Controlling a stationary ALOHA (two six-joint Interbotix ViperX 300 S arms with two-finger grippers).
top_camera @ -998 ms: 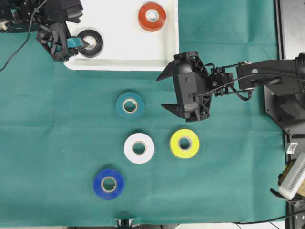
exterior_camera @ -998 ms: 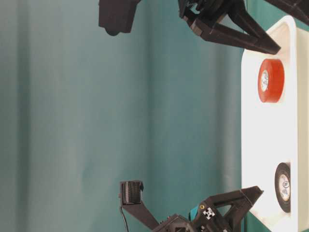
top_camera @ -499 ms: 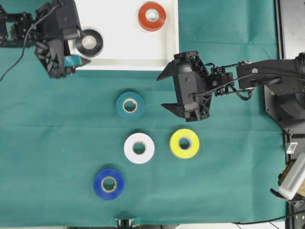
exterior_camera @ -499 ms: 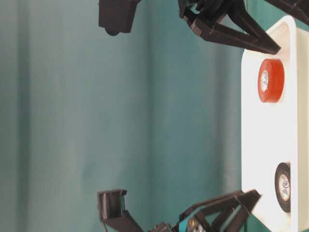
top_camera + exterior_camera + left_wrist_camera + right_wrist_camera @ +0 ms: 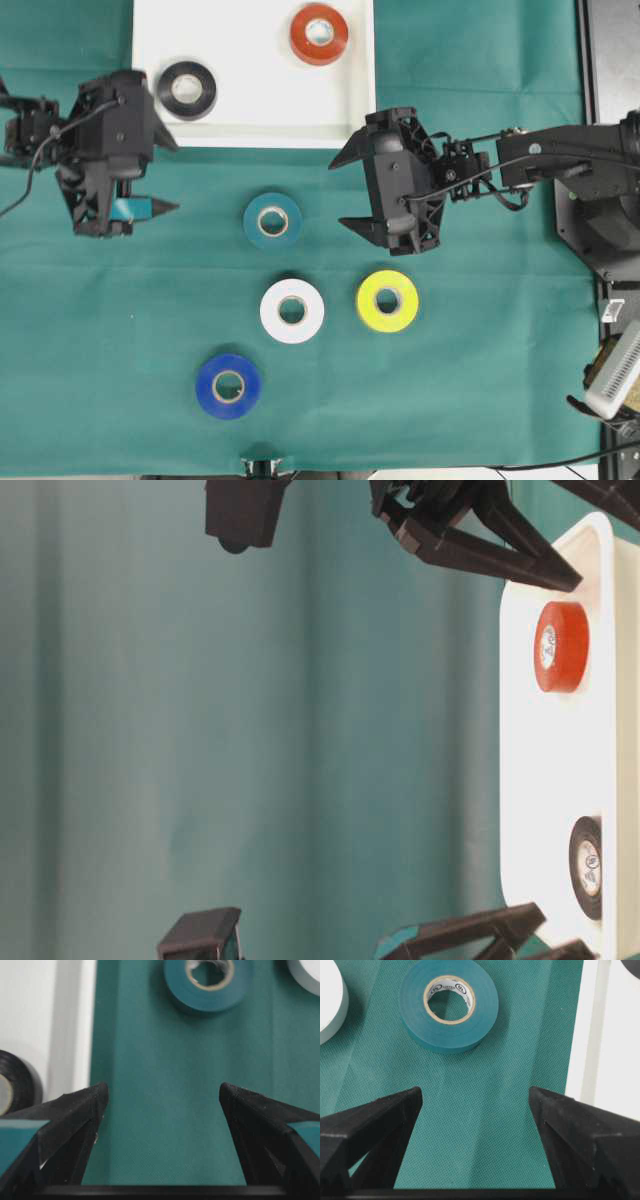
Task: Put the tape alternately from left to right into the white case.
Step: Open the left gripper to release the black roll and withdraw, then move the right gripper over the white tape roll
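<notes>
My left gripper: jaws spread wide, nothing between them; it hangs over the green cloth, just off the white case's near left corner, fingertips pointing toward the teal roll.
My right gripper: jaws also apart and empty; it hovers just right of the teal roll, below the case's near right corner.
White case: lies at the far edge of the cloth; two rolls rest flat inside.
Black roll: in the case, at its left end near the front rim.
Red roll: in the case, toward its right end, well apart from the black one.
Teal roll: flat on the cloth between my two grippers, nearest the case; seen ahead of both wrist cameras.
White roll: on the cloth, nearer than the teal one.
Yellow roll: just right of the white roll, apart from it.
Blue roll: nearest the front edge, left of the white roll.
</notes>
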